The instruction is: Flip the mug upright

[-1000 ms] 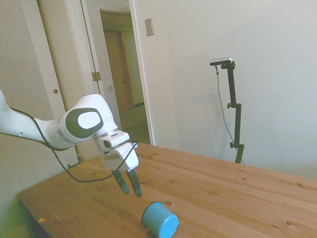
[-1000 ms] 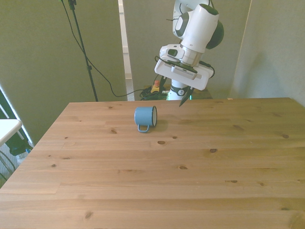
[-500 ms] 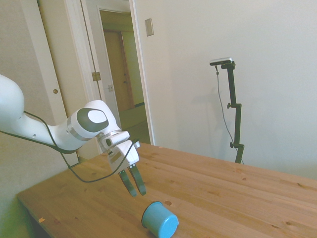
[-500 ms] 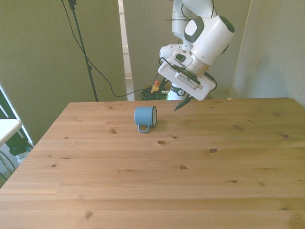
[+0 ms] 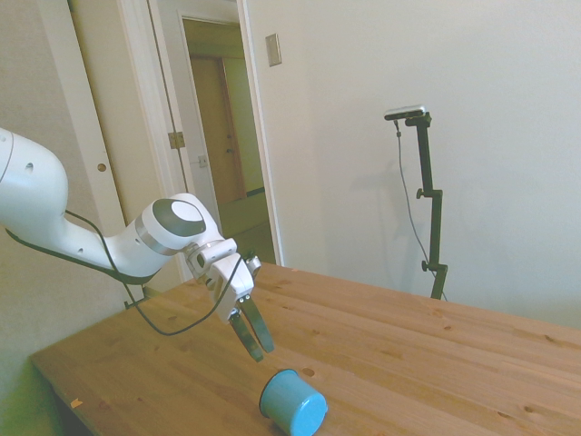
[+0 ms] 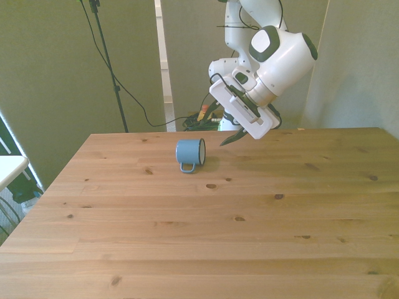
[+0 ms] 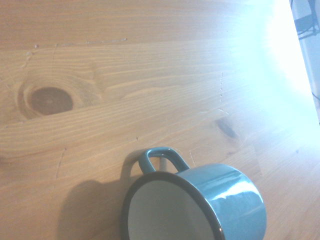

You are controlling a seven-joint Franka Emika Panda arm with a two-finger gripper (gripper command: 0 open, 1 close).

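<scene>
Now: approach to the tipped mug (image 6: pixel 190 153).
Gripper (image 5: pixel 253 336), fully open and empty, hovers beside the rim; stay open before pinching that wall.

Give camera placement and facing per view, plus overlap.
Side view: off the table's side, looking across it; white arm and end effector above the small light-blue mug lying sideways.
Front view: across the wooden table, facing the arm.
Wrist view: close above the mug's rim and handle; no robot parts.
Shared: mug, all three.
</scene>
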